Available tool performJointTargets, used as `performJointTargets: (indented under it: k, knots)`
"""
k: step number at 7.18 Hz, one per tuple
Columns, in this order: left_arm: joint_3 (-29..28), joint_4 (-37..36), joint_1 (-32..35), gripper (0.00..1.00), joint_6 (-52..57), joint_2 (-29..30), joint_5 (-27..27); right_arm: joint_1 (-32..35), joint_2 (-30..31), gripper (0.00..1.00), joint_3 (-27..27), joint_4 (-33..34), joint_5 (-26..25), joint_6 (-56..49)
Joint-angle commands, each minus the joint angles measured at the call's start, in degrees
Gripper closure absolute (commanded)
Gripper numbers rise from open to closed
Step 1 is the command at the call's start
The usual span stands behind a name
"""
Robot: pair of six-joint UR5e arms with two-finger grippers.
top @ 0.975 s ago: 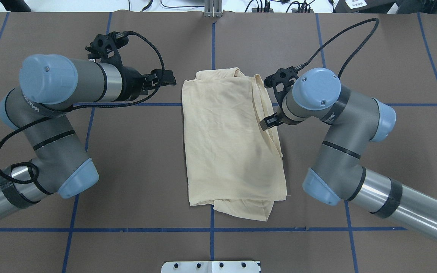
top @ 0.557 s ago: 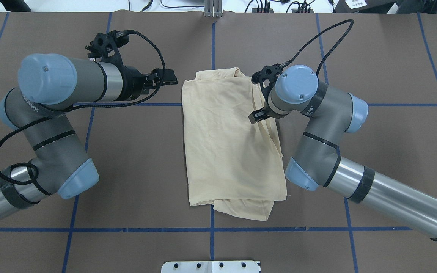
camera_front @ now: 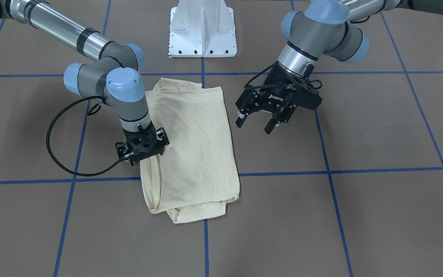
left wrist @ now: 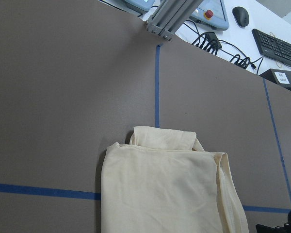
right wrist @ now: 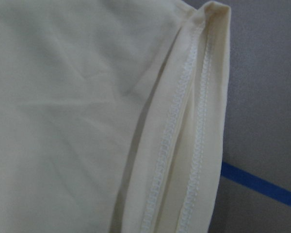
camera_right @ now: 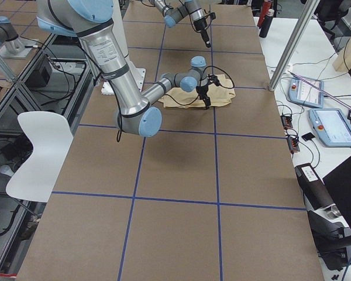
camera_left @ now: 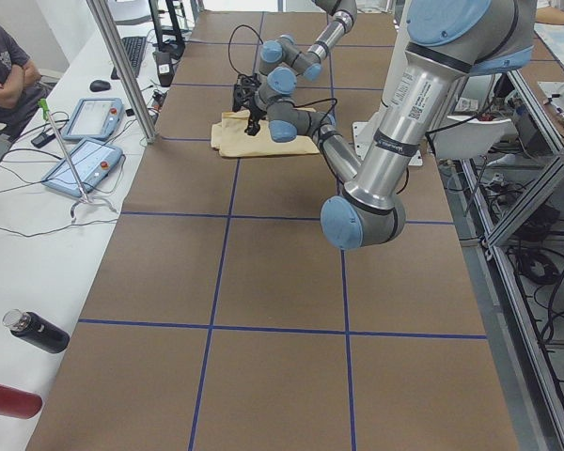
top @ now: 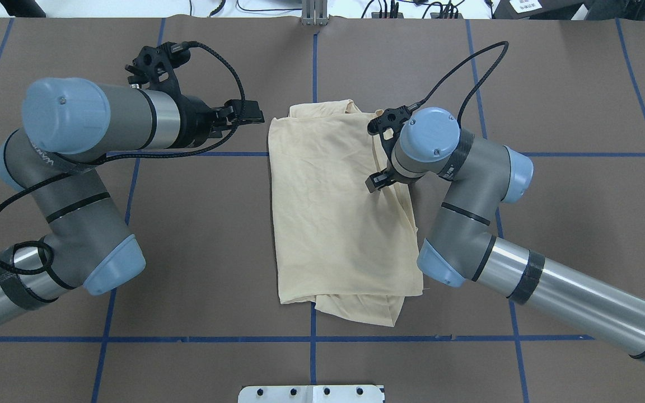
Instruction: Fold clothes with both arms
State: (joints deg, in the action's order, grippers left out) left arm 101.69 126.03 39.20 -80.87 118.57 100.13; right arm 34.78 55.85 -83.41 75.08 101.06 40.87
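On the brown table (top: 188, 224), a cream-yellow shirt (top: 333, 224), long rumpled rectangle.

- shirt (top: 339, 212): pale cream-yellow all over, plain; the hem (right wrist: 184, 145) under the right gripper (top: 377, 182) has two rows of same-colour stitching
- tabletop (top: 552, 101): flat brown with a grid of blue tape lines (top: 580, 154), one just beside the right gripper
- left arm (top: 76, 117), right arm (top: 468, 162): grey shells, light blue joint caps, silver tubes with black bands
- left gripper (camera_front: 255, 126): black with small white lettering; right gripper black
- cables (top: 227, 61): black, braided
- base (camera_front: 203, 30): white
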Motion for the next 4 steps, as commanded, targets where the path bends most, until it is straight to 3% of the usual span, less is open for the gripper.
performJointTargets:
  k: [1,4]
  knots:
    - [0.17,0.0,0.0,0.0,0.01,0.0,-0.02,0.02,0.05,0.0,0.09,0.07,0.19,0.0]
    - [0.09,0.0,0.0,0.0,0.01,0.0,0.07,1.07,0.66,0.0,-0.26,-0.11,0.98,-0.09]
